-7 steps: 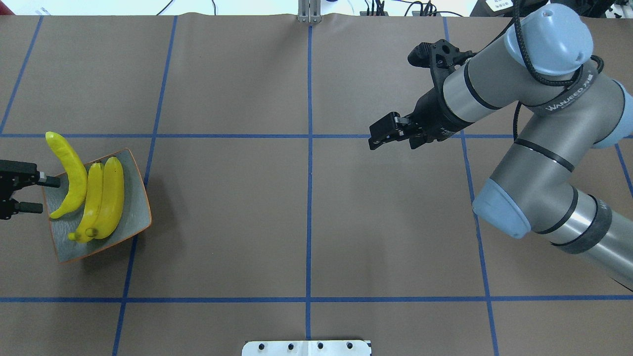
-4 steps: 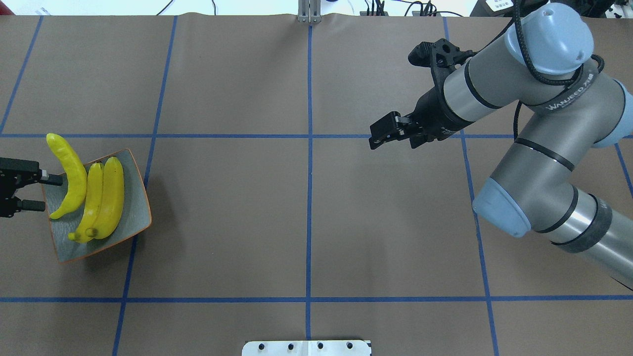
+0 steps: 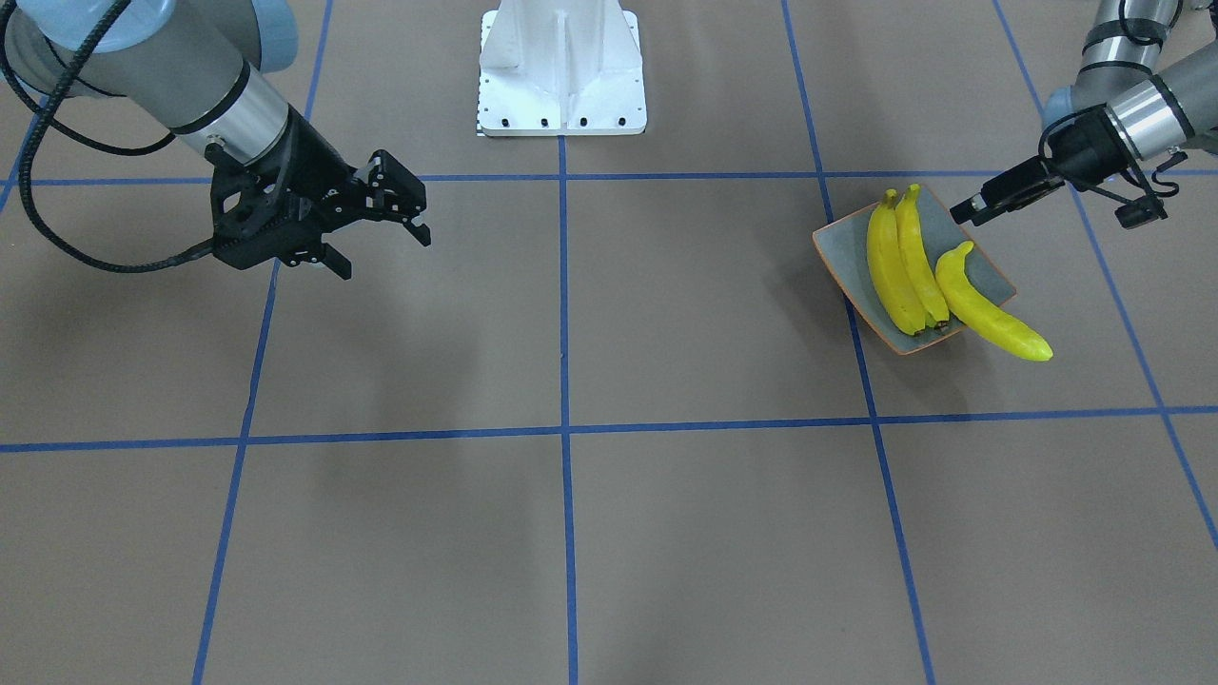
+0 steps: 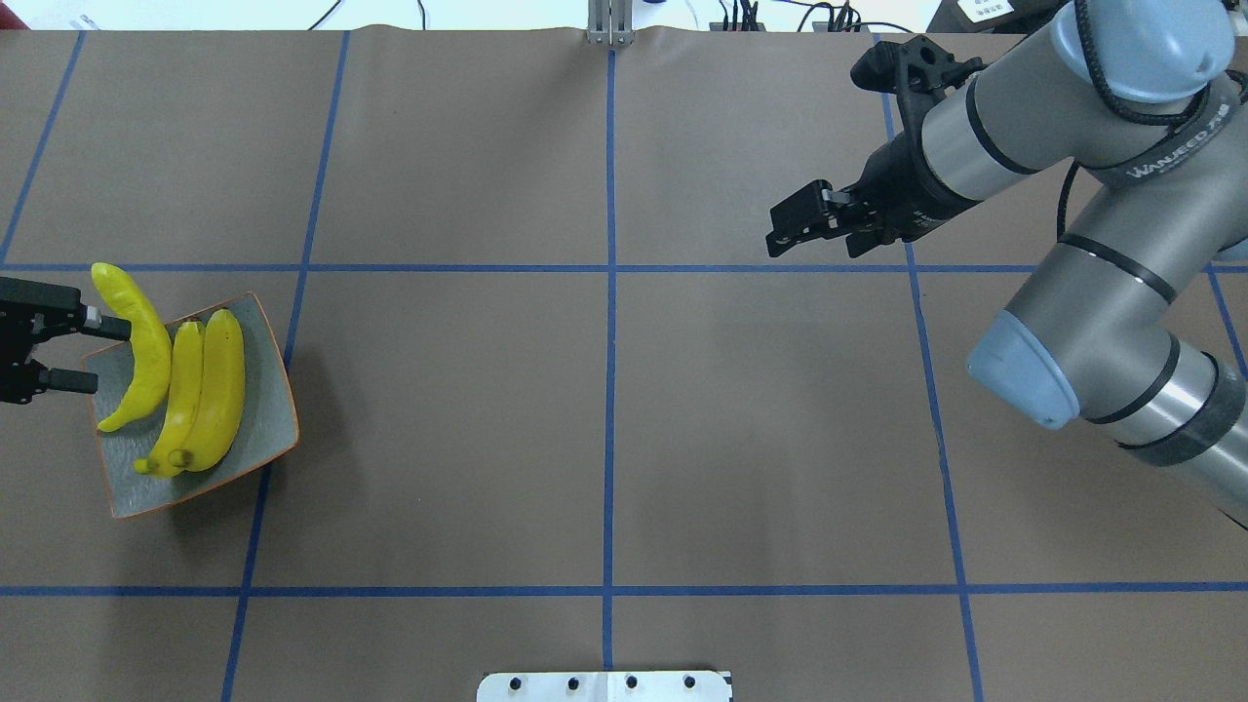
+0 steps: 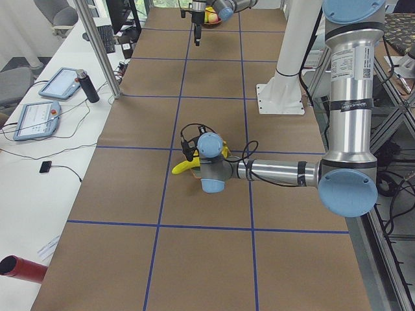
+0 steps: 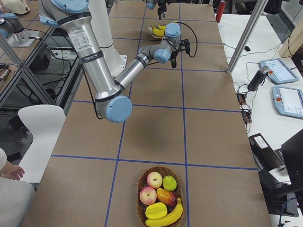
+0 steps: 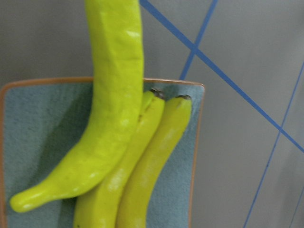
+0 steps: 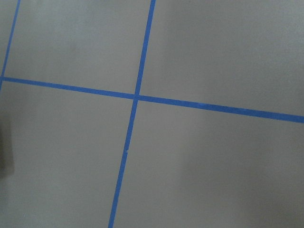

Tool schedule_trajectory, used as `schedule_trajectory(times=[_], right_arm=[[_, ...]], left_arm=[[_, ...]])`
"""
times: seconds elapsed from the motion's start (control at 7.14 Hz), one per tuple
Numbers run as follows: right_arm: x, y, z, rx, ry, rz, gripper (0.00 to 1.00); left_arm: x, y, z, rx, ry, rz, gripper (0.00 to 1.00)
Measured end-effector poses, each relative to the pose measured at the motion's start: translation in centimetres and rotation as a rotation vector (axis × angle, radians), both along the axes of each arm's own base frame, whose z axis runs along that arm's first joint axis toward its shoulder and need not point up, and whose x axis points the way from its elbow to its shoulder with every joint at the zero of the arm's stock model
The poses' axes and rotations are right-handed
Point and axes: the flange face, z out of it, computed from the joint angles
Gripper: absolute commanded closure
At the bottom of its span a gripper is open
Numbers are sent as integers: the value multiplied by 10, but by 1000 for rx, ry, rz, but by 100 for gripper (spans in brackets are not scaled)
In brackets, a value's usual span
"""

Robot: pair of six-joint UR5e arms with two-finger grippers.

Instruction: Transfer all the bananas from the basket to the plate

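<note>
The grey-blue plate (image 4: 265, 429) with an orange rim sits at the table's left. Three yellow bananas lie on it: two side by side (image 4: 210, 390), and a third (image 4: 146, 346) that hangs over the far rim. My left gripper (image 4: 96, 353) is open and empty over the plate's left edge, its upper fingertip right beside the third banana. The left wrist view shows the bananas (image 7: 114, 118) on the plate (image 7: 38, 123). My right gripper (image 4: 780, 234) is open and empty, in the air at the far right. A basket (image 6: 161, 198) holds another banana (image 6: 168, 217).
The basket also holds apples (image 6: 154, 179) and other fruit, near the table's right end. The white robot base (image 3: 561, 67) stands at the table's near middle edge. Blue tape lines (image 4: 609, 292) cross the brown table. Tablets (image 6: 286, 101) lie beyond the table.
My right arm has lifted back toward the far right, gripper still open. My left gripper has shifted slightly toward the far side along the plate's edge. The bananas lie as before.
</note>
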Motion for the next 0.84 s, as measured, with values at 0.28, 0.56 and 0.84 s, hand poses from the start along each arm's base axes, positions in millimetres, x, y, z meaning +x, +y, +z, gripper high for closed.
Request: schedule_trajectory(times=[0.28,0.56,0.84], right_arm=[[56,-42,62,77,89,2,0],[139,-69,155,142,193,-18,0],[254,-74,263,162,297,-10,0]], left_arm=[[4,-36,-40,9,1,-16,0],[16,-72,-84,26,-4,-26,0],[27,-98,-116,48,-27,-29,0]])
